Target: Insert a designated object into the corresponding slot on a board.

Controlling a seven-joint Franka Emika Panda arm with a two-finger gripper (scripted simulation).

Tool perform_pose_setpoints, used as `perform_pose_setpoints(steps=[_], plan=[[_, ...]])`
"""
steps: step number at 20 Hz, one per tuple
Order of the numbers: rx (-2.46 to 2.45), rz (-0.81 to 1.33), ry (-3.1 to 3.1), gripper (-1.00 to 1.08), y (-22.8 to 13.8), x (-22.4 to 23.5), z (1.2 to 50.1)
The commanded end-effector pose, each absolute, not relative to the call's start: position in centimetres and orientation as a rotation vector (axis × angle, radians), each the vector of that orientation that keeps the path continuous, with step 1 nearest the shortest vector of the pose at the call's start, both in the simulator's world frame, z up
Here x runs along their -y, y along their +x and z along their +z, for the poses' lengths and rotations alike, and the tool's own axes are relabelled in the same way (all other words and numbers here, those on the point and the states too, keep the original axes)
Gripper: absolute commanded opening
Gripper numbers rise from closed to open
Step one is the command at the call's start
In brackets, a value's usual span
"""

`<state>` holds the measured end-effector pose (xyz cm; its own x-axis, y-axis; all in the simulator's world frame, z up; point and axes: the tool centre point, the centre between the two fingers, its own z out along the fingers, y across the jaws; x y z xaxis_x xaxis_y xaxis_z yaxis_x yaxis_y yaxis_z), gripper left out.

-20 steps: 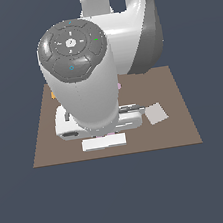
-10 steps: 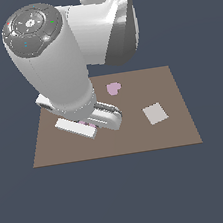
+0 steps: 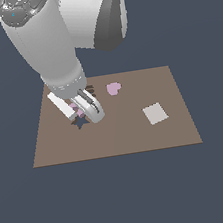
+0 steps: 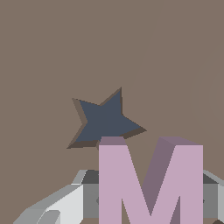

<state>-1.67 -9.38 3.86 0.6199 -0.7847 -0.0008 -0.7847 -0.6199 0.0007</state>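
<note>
Board (image 3: 137,135): brown, flat, rectangular, lying level against a dark blue-grey ground and filling the whole background of the wrist view. Arm: white and grey Panda, reaching down over the part of the board towards the exterior view's left, its bulk hiding some of the surface there. Pincer (image 3: 78,110): closing on the M (image 4: 151,183), whose pink face is showing between grey fingers (image 4: 57,203) in the wrist view; in the exterior view only a small pink patch of the M (image 3: 74,109) is showing beneath the hand, so how far the jaws are standing apart is set by the block's thickness. The M is sitting upright in the grip, its top edge just overlapping one lower point of the star cutout (image 4: 103,120) as the wrist camera sees it; whether it is touching the board cannot be told. Star cutout (image 3: 81,122): dark blue, lying just below the pincer in the exterior view. Slot (image 3: 89,90): dark, mostly hidden behind the arm, only a fragment showing beside the wrist. Heart (image 3: 113,88): small, pink, lying flat near the far edge, apart from the pincer. Pale square (image 3: 155,113): lying towards the exterior view's right, well apart from the arm.
</note>
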Motion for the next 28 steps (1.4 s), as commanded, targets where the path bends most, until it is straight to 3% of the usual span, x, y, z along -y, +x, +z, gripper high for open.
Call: perform_pose_setpoints(steps=[1,13,28], plan=[[1.519,-0.001,2.750,-1.00,-3.0,9.4,3.9],[1.938,-0.002,2.473,-1.00,-7.1,8.5,4.0],[2.039,-0.004,2.389,-1.00,-8.1,8.0,3.7]])
